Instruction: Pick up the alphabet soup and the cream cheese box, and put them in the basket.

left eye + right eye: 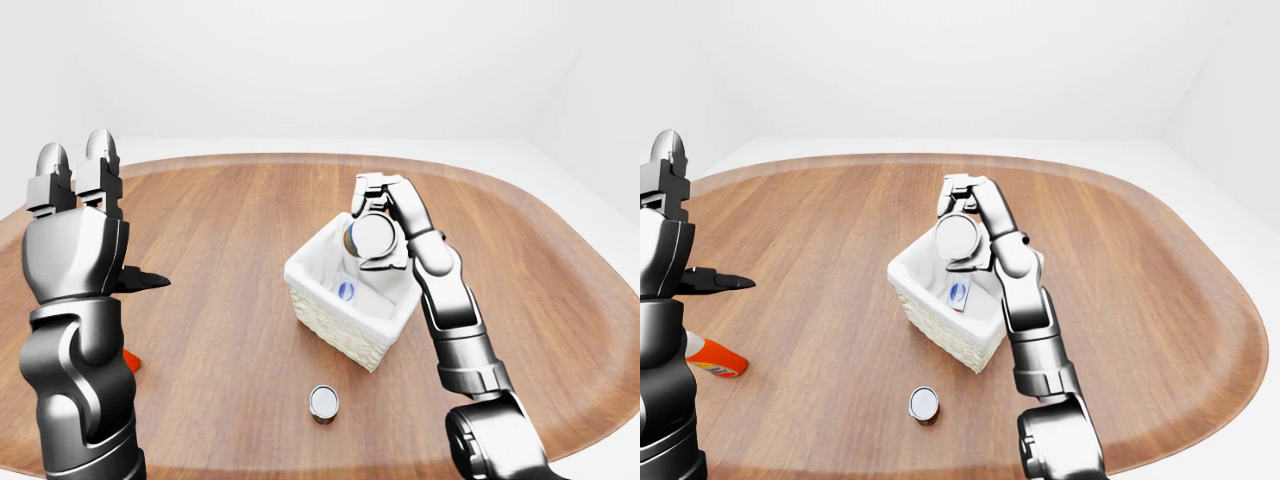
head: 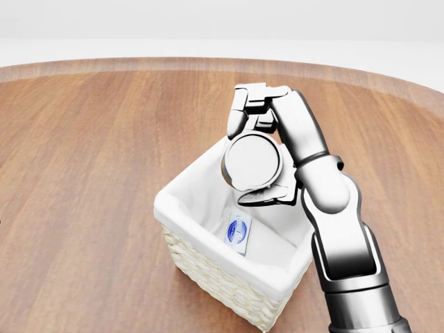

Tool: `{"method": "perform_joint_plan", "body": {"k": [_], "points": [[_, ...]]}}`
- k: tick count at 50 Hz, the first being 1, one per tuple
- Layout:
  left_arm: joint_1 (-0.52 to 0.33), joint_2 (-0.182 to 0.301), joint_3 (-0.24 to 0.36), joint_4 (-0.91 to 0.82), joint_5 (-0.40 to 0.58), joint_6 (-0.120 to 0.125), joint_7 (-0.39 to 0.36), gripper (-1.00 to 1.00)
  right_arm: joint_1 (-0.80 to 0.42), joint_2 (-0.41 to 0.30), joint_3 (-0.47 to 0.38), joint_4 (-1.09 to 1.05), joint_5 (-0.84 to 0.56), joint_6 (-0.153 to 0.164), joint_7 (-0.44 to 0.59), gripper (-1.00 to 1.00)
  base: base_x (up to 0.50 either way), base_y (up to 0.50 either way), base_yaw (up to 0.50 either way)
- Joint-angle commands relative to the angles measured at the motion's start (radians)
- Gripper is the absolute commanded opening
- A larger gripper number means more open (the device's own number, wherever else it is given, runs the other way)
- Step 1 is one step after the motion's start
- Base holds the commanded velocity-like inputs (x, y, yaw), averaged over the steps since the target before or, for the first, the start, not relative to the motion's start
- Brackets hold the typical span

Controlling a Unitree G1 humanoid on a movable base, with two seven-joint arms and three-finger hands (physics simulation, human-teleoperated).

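**Now the can hangs over the basket mouth**

Head view: the right hand point(image 2: 253, 149) is up over the wicker basket point(image 2: 208, 267), its fingers clamped round the alphabet soup point(image 2: 251, 161), whose flat grey end faces the camera. The can sits above the far part of the white lining, not touching it as far as I can see. Down inside, lying on the cloth floor, is the cream cheese box point(image 2: 238, 232), its blue oval mark showing. The basket stands on the wooden table point(image 2: 83, 173), well in from the far curved edge.

Left-eye view: the same hand and can show above the basket, which sits about mid-table, a little toward the right edge. The left hand point(image 1: 75, 215) is raised at the left side of the picture, clear of everything, two fingers upright and the thumb jutting sideways, spread and empty. Near the table's near edge a second small can point(image 1: 323, 402) stands by itself, well apart from the basket. A scrap of orange point(image 1: 130, 360) peeks out behind the left forearm.

Right-eye view: that orange thing reads as an orange and white bottle point(image 1: 712, 358) lying on its side near the table's left edge.
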Motion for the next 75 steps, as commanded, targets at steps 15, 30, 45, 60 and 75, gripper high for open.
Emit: {"method": "perform_joint_plan", "body": {"k": [15,30,45,60,75], "points": [[-0.001,0.001,-0.001,0.007,0.001,0.000,-0.001,1.00,-0.059,0.001,0.009,0.268,0.095,0.000,-0.016,-1.00,0.00,0.00,0.00],[-0.002,0.001,-0.001,0.011,-0.002,0.000,0.003,1.00,-0.074,0.000,0.006,0.301,0.077,0.000,-0.001,-1.00,0.00,0.00,0.00],[-0.002,0.003,-0.002,0.014,-0.005,0.000,0.010,1.00,-0.044,-0.016,-0.005,0.278,0.088,0.000,-0.006,-1.00,0.00,0.00,0.00],[0.000,0.002,0.001,0.011,-0.003,0.000,0.008,1.00,-0.034,-0.028,0.011,0.132,0.038,0.000,0.043,1.00,0.00,0.00,0.00],[0.001,0.001,0.000,0.011,-0.001,0.000,0.006,1.00,-0.059,-0.066,-0.025,-0.064,0.031,0.000,0.086,1.00,0.00,0.00,0.00]]}}
